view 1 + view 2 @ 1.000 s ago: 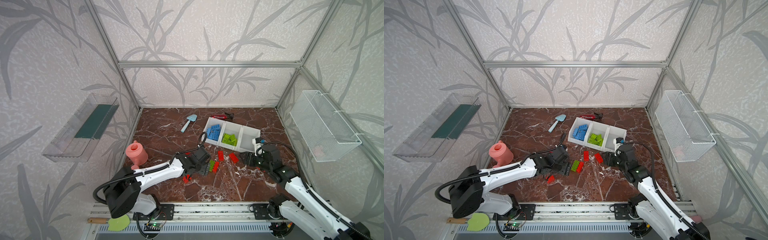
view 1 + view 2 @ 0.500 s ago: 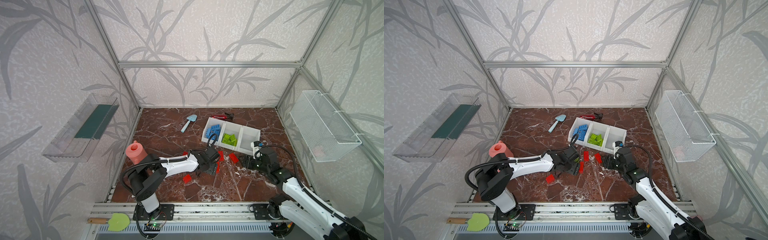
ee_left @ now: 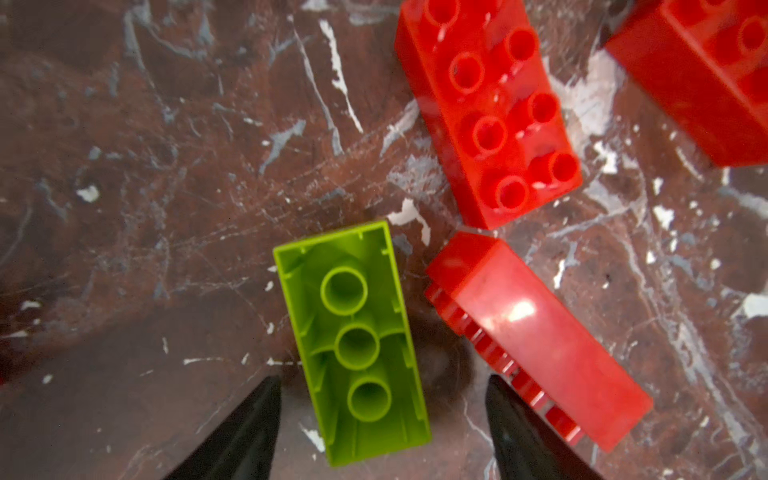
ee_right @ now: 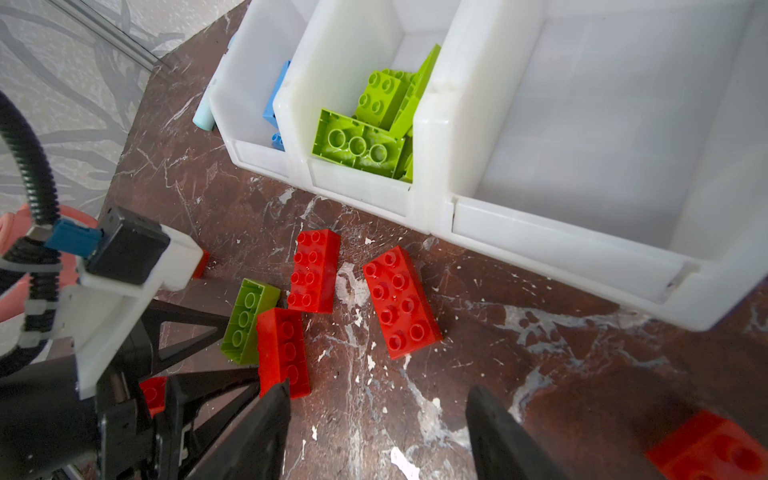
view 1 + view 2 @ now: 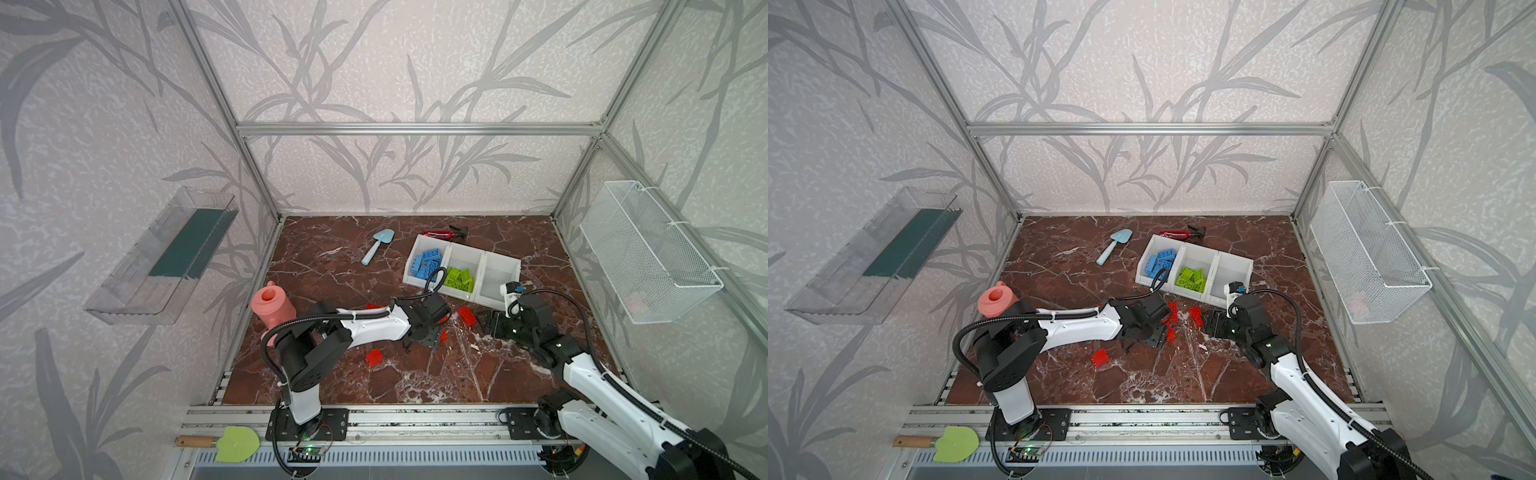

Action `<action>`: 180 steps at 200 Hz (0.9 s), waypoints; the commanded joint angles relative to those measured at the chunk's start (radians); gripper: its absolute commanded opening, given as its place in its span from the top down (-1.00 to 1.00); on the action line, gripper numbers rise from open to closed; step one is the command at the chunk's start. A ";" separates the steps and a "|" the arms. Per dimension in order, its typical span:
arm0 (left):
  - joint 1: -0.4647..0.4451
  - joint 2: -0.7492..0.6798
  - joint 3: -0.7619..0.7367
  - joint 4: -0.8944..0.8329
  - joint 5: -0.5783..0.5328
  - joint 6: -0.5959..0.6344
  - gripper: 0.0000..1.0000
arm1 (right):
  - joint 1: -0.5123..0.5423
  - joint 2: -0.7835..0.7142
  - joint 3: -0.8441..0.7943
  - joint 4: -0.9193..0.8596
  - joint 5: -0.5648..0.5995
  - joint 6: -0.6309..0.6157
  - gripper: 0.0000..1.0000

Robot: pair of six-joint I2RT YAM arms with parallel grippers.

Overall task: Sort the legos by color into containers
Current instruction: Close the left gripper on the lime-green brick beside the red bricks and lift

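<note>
A lime green lego (image 3: 353, 345) lies studs-down on the marble floor between the black fingers (image 3: 257, 424) of my left gripper (image 3: 380, 411), which is open with a gap on each side. Red legos (image 3: 486, 108) lie close beside it, one tipped on its side (image 3: 536, 336). In both top views the left gripper (image 5: 428, 334) (image 5: 1152, 332) hides this green lego. My right gripper (image 4: 380, 419) (image 5: 492, 326) is open over bare floor near a red lego (image 4: 401, 301). The containers (image 5: 496, 278) (image 4: 582, 124) hold blue legos (image 5: 428, 262) and green legos (image 5: 459, 279); the right one is empty.
A lone red lego (image 5: 375, 357) lies nearer the front. A pink watering can (image 5: 272, 305) stands by the left arm. A light blue trowel (image 5: 376, 245) and a red spray bottle (image 5: 442, 232) lie at the back. A wire basket (image 5: 648, 257) and a clear tray (image 5: 166, 253) hang on the walls.
My left gripper has moved right over the cluster of bricks and its jaws have narrowed around the green lego. The right gripper has moved slightly down.
</note>
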 commanded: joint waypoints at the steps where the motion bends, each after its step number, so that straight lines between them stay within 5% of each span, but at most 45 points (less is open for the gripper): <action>1: -0.002 0.028 0.041 -0.031 -0.040 0.002 -0.40 | 0.005 -0.011 -0.015 0.014 0.000 -0.024 -0.37; 54: -0.002 0.033 0.036 -0.035 -0.052 -0.004 0.10 | 0.005 0.025 -0.020 0.044 -0.009 -0.027 -0.38; 180: -0.005 -0.269 -0.052 -0.100 -0.100 -0.012 0.23 | 0.004 -0.003 -0.043 0.049 -0.007 -0.023 -0.38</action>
